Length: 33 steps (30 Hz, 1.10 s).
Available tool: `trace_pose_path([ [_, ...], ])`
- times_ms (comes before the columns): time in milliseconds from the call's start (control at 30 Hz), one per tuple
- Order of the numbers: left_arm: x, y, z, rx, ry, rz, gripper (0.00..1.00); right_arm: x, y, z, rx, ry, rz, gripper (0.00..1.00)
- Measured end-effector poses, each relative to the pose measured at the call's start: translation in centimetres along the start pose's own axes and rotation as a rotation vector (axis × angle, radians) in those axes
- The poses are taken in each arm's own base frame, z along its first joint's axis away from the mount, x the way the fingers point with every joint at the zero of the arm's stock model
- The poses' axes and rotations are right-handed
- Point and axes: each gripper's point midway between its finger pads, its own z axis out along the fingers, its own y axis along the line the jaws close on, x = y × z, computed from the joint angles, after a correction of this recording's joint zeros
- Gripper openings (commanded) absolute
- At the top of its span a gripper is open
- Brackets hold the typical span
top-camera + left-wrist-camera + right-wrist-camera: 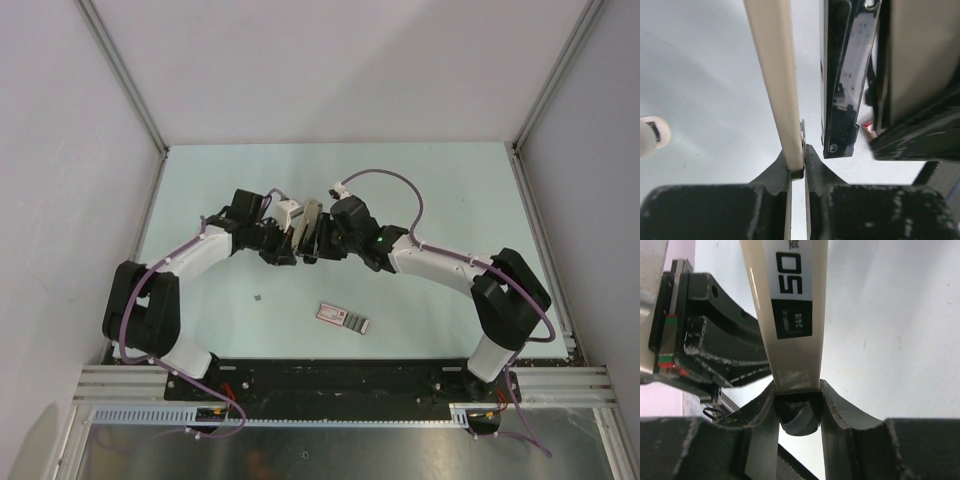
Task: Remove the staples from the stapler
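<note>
The stapler (310,222), cream and black, is held open above the table's middle between both arms. My left gripper (284,242) is shut on the thin edge of one cream arm (775,75); the black staple channel (842,75) hangs beside it, apart from my fingers. My right gripper (326,240) is shut on the end of the cream cover (790,305) marked "50". The black body (715,340) lies to its left. One tiny dark-grey staple bit (260,297) lies on the table in front of the left arm. I cannot tell whether staples sit in the channel.
A flat pink-and-grey packet (343,318) lies on the table near the front centre. White walls with metal frame rails (125,75) enclose the table on three sides. A black base bar (330,375) runs along the near edge.
</note>
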Motion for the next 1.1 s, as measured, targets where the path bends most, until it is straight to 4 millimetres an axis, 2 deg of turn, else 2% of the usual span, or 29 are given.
trace_pose_path([
  [200, 0.7, 2.4, -0.4, -0.127, 0.015, 0.116, 0.0, 1.0, -0.5, -1.3, -0.017, 0.036, -0.067, 0.0],
  [367, 0.4, 4.0, -0.8, -0.225, 0.022, 0.221, 0.0, 1.4, -1.5, -2.5, -0.032, 0.052, -0.107, 0.0],
  [600, 0.0, 5.3, -0.8, -0.365, 0.028, 0.391, 0.0, 1.9, -3.3, -3.7, -0.057, 0.106, -0.183, 0.0],
  [867, 0.1, 6.5, -0.3, -0.545, 0.052, 0.605, 0.0, 3.5, -6.7, -5.4, -0.065, 0.198, -0.257, 0.0],
  [1100, 0.2, 7.3, -0.3, -0.667, 0.059, 0.754, 0.0, 4.7, -8.2, -6.2, -0.07, 0.251, -0.293, 0.0],
])
